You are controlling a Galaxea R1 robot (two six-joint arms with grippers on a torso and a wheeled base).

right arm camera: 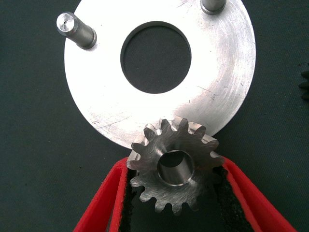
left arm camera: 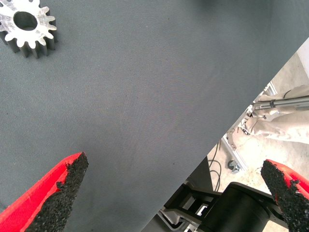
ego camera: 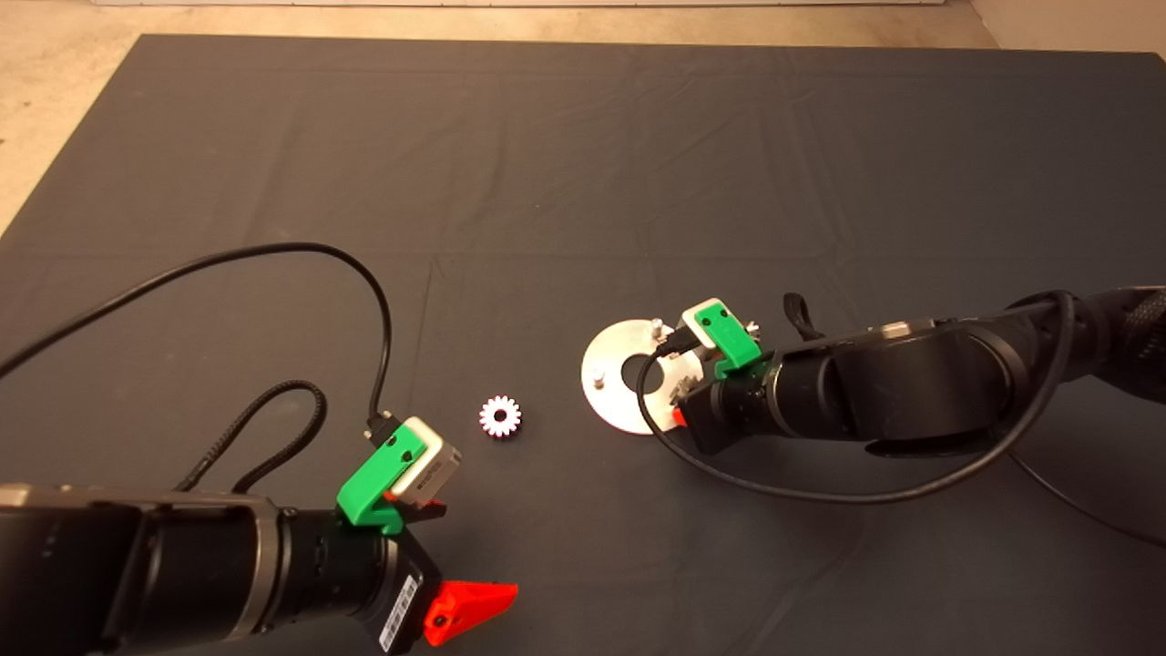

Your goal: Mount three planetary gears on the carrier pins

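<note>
The planetary gears are split up: a dark steel one (right arm camera: 175, 168) sits between the red fingers of the right gripper (right arm camera: 175, 193), just over the near rim of the carrier disc (right arm camera: 159, 72), while the bright silvery one (ego camera: 500, 416) lies flat on the dark mat (ego camera: 583, 164), well apart from the disc and near the left gripper (ego camera: 465, 609). A sliver of dark teeth (right arm camera: 305, 84) shows at the edge of the right wrist view, likely the third gear; I cannot tell more.

The right jaws are clamped on the dark gear across its teeth, bore left free. Whether a pin already stands in that bore is hard to say; a pale cylinder wall shows inside it. Two carrier pins (right arm camera: 76, 30) (right arm camera: 213, 5) stand bare on the disc's rim.

The left jaws stand wide apart, holding nothing, low over the surface with the silvery gear a little ahead of them.

These gears look small, rigid and light but slick. The tooth tips give the pads bite, so opposite flanks are the place to hold them, keeping the gear level. A tilted bore would probably bind on the pin, and the disc, apparently unfixed, might slide if pushed sideways
</note>
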